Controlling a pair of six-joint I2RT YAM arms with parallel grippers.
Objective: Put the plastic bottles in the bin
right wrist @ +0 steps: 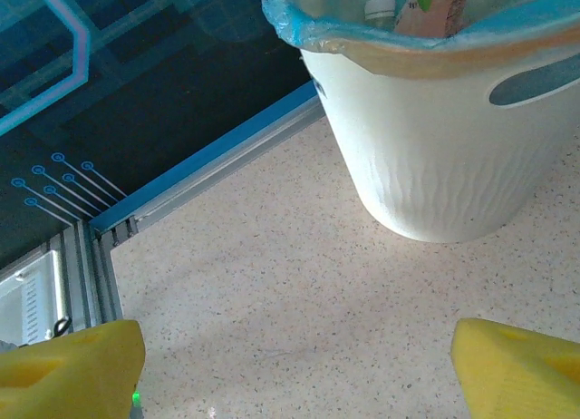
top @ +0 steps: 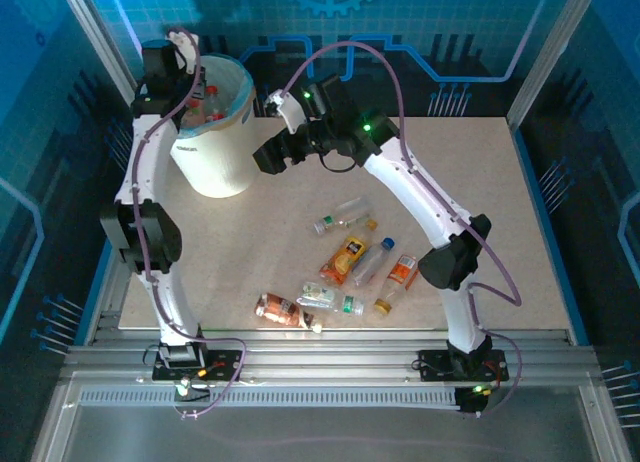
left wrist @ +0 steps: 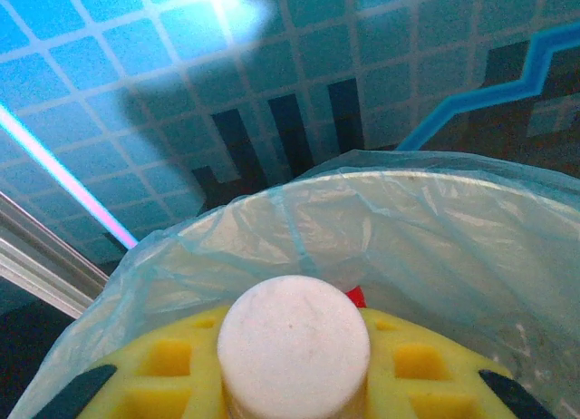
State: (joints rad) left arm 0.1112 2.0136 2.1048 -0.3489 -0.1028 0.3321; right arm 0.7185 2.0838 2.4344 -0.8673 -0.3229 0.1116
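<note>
Bottles (top: pixel 348 254) lie in a loose cluster toward the middle of the table's (top: pixel 500 202) near edge, well apart from both pincers. Your left gripper (top: pixel 183 54) hangs over the far-left rim of the bin (top: pixel 215 167), which stands near the table's far-left corner. Its yellow pads (left wrist: pixel 172 374) are clamped on a white-capped bottle (left wrist: pixel 294 342) above the pale liner (left wrist: pixel 408 238). Your right gripper (right wrist: pixel 294 374) hovers just beside the bin's right wall, jaws spread wide, holding nothing. You can see more bottles (right wrist: pixel 426 6) inside the bin.

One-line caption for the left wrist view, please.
Left end effector grips a white-capped bottle over the bag-lined bin.
</note>
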